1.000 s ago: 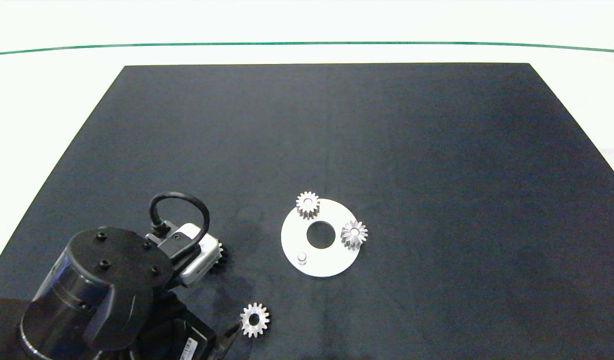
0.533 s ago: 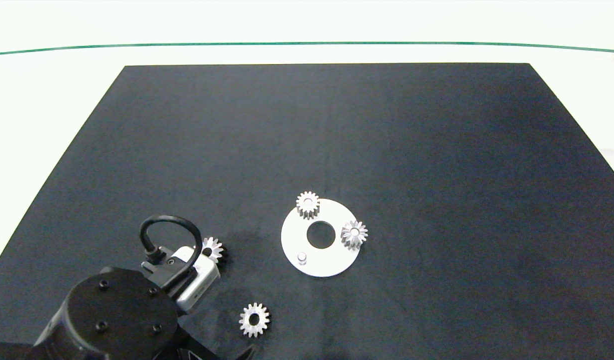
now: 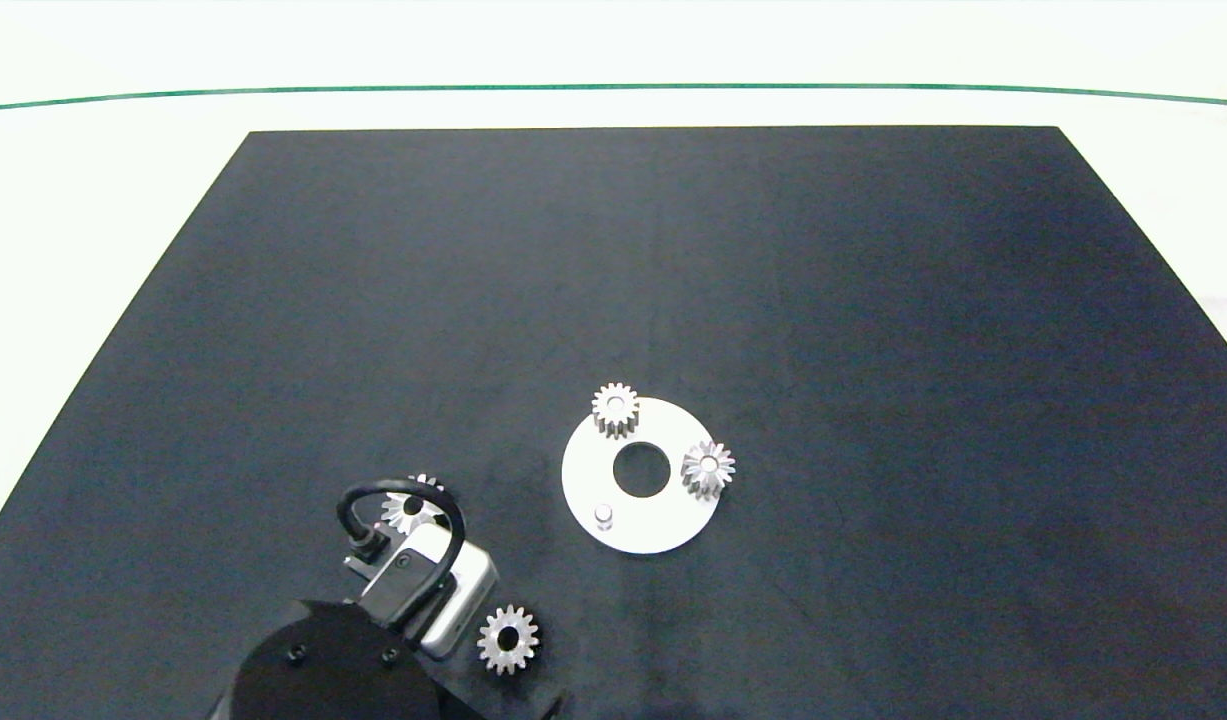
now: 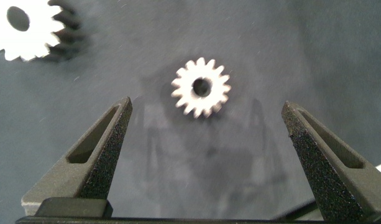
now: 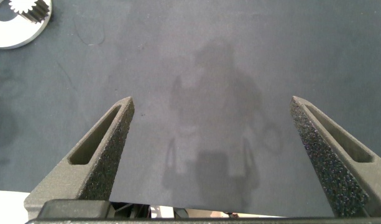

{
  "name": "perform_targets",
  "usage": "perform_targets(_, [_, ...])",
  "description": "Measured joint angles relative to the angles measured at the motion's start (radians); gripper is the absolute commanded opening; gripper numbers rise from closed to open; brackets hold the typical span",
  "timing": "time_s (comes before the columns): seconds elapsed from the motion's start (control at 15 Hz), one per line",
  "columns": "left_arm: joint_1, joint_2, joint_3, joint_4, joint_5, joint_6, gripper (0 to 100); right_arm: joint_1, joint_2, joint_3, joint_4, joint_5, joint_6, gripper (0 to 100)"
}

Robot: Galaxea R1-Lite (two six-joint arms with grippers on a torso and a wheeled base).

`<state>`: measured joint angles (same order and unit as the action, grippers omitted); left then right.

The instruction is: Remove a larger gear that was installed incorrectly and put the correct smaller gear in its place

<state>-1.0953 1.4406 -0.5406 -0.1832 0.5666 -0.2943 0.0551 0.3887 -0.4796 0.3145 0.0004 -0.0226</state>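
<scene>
The larger gear (image 3: 410,507) lies flat on the black mat (image 3: 773,300), off the white plate (image 3: 583,480), so it looks like its part of the job is still to do. Just beside it, the smaller gear (image 3: 508,638) lies flat too. The left gripper (image 4: 206,106) hangs over this one with its fingers spread wide, one on each side, likely so it can pinch it. The plate has a bare peg (image 3: 603,514) where it could go. The right gripper (image 5: 210,102) waits over bare mat, fingers spread too.
</scene>
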Motion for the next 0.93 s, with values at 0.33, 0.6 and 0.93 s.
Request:
perform_targets(0.33, [0.001,0.063,0.007,-0.035,0.008,0.061,100,0.000,-0.002,-0.003,0.000,-0.006,0.000,100])
perform_targets(0.6, [0.032,0.091,0.008,-0.093,0.008,0.094,100,0.000,-0.002,-0.006,0.000,-0.006,0.000,100])
perform_targets(0.93, [0.048,0.115,0.011,-0.103,0.008,0.103,100,-0.001,-0.002,-0.009,0.000,-0.008,-0.001,100])
